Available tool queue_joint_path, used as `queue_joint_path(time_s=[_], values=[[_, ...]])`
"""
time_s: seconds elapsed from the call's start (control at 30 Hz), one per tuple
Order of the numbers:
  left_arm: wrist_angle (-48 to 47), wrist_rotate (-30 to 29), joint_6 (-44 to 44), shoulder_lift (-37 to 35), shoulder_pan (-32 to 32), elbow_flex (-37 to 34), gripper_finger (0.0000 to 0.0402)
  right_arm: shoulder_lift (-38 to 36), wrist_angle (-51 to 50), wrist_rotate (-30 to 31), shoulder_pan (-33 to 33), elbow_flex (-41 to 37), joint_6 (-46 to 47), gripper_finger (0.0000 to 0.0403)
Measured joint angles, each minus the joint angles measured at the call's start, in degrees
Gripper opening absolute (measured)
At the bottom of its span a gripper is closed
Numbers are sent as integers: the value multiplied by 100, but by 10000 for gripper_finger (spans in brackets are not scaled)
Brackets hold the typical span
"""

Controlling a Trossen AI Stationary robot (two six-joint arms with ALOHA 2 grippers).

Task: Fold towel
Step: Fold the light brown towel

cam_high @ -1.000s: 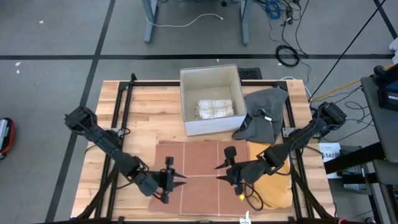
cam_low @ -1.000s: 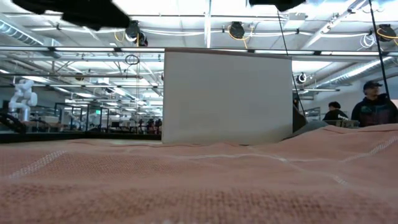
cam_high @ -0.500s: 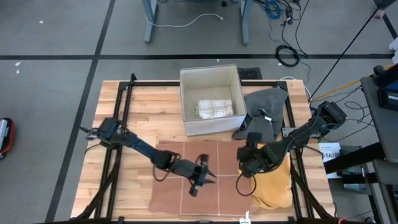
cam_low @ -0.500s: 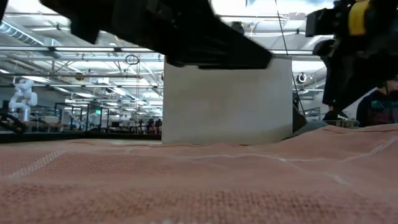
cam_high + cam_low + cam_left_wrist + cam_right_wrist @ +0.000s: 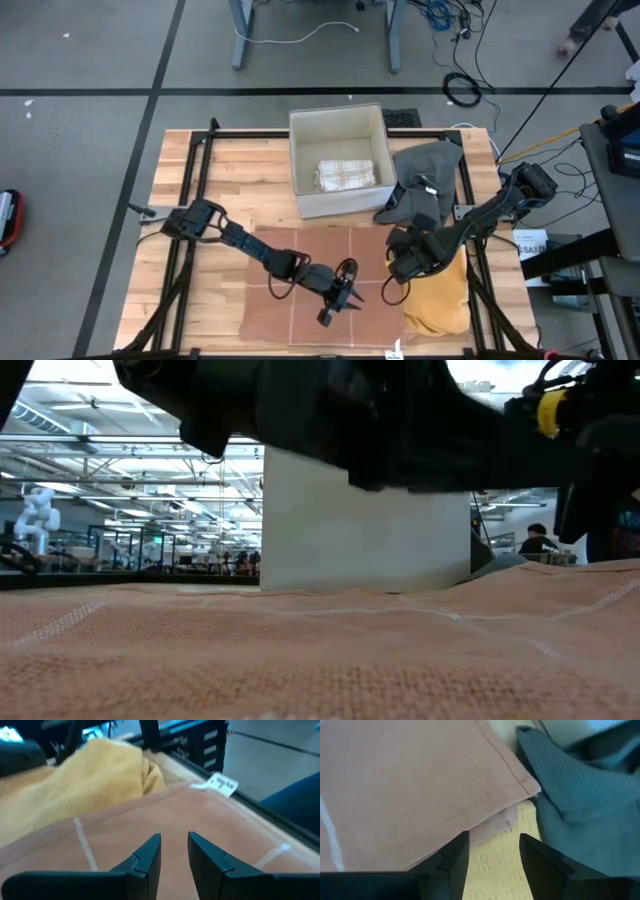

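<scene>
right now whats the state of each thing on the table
pink towel: spread flat, unfolded
yellow towel: crumpled, partly under the pink one
grey towel: crumpled beside the box
white box: open, folded checked towel inside
left gripper: open over the pink towel
right gripper: open at the pink towel's edge

Pale wooden plank table (image 5: pixel 240 170) – visible grain, matt, framed by black metal rails (image 5: pixel 199 160). Flat pinkish-brown woven cloth towel (image 5: pixel 300 262), coarse weave with paler stitched lines, matt. Crumpled yellow cloth (image 5: pixel 440 300), nubbly and soft-looking. Rumpled grey-blue cloth (image 5: pixel 430 175) with fine ribbing. White open box (image 5: pixel 335 125), smooth matt walls like card, holding a folded checked cream cloth (image 5: pixel 345 175). Dark matt plastic-looking fingers (image 5: pixel 150 855) on the left gripper (image 5: pixel 172 847) – same on the right gripper (image 5: pixel 492 850).
</scene>
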Motion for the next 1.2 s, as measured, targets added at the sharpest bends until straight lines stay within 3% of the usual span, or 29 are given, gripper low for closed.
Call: queue_joint_path(time_s=[0.27,0.57,0.9,1.2], values=[[-117,-2,284,9,25,52,103,0,247,466,4,0,1116,160],[-124,-5,225,9,134,58,103,0,460,586,7,-49,1834,160],[-170,-9,168,9,130,59,103,-2,1333,-41,2,-1035,2878,160],[-145,-11,466,9,155,59,103,-210,2310,605,11,-1393,3148,166]])
